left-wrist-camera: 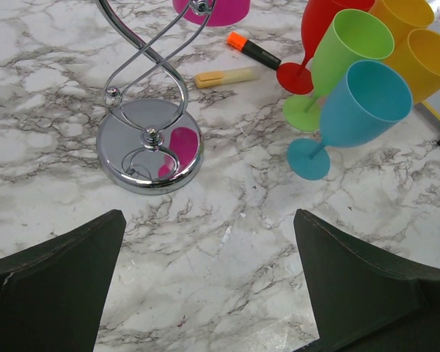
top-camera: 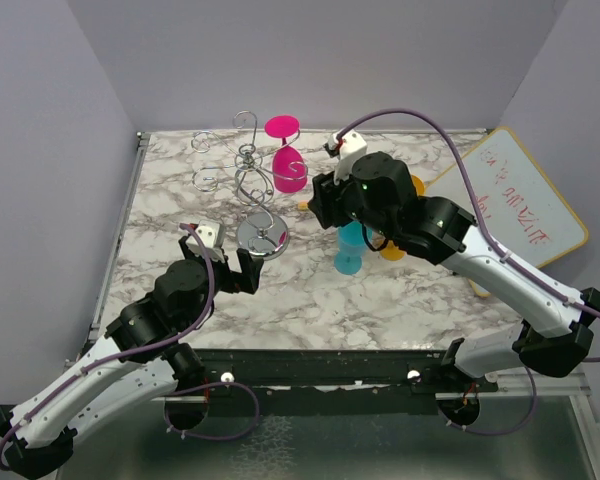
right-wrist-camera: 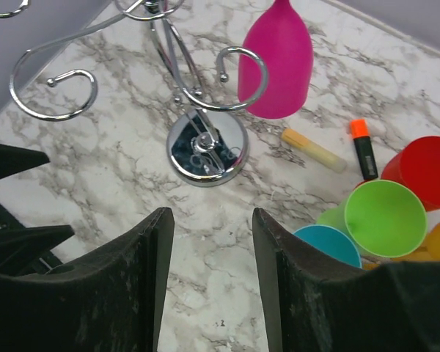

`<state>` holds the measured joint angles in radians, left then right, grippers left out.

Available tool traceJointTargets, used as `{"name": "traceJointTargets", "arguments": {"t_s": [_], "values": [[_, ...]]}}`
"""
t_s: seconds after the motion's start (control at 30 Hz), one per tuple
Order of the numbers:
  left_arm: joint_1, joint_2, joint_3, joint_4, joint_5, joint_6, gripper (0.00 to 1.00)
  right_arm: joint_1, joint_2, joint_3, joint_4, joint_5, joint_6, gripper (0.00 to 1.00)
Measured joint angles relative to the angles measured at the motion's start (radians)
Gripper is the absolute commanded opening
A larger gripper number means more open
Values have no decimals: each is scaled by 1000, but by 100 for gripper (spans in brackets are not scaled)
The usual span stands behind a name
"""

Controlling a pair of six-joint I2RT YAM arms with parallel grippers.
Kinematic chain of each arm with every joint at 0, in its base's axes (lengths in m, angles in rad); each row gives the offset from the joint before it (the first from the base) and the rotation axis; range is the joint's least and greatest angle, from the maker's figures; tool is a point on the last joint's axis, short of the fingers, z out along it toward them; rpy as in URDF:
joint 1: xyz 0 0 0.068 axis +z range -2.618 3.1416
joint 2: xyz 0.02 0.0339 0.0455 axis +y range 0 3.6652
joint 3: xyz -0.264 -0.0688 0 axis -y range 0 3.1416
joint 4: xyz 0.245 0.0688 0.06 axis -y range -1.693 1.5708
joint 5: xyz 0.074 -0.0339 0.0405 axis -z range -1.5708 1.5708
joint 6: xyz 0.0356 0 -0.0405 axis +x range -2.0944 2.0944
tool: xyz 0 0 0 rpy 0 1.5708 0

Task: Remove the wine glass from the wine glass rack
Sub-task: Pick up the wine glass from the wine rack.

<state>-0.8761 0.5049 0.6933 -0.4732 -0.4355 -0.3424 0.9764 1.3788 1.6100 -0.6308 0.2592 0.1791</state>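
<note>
The pink wine glass [top-camera: 289, 168] is hanging upside down on the right side of the wire rack [top-camera: 252, 188], foot up among the curled arms and bowl pointing down, and its colour is reflecting in the rack's round shiny base. The rack is standing upright on the marble table [top-camera: 400, 300], left of centre. The right gripper [top-camera: 323, 206] is hovering just right of the glass, above the table, with its fingers [right-wrist-camera: 136, 271] standing partly apart and grasping nothing; marble is showing through the gap between them. The left gripper [top-camera: 220, 258] is held well up near the rack's base, on its near side, spread wide and holding nothing. A yellow stick [right-wrist-camera: 313, 149] and an orange-capped marker [right-wrist-camera: 364, 147] are lying on the table to the right of the base. Beyond them a bunch of plastic goblets is standing together: blue [left-wrist-camera: 356, 114], green [left-wrist-camera: 345, 62], red [left-wrist-camera: 319, 37] and yellow [left-wrist-camera: 425, 62]. A whiteboard [top-camera: 525, 195] is resting at the table's right edge.
</note>
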Motion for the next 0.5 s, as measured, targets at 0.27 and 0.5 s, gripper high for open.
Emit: {"name": "traceJointTargets", "arguments": {"t_s": [0.27, 0.5], "values": [[0, 3, -2, 0, 0, 7, 99, -97, 5, -6, 5, 87, -15, 49], [0, 3, -3, 0, 1, 7, 99, -276, 92, 59, 54, -34, -1, 49]]}}
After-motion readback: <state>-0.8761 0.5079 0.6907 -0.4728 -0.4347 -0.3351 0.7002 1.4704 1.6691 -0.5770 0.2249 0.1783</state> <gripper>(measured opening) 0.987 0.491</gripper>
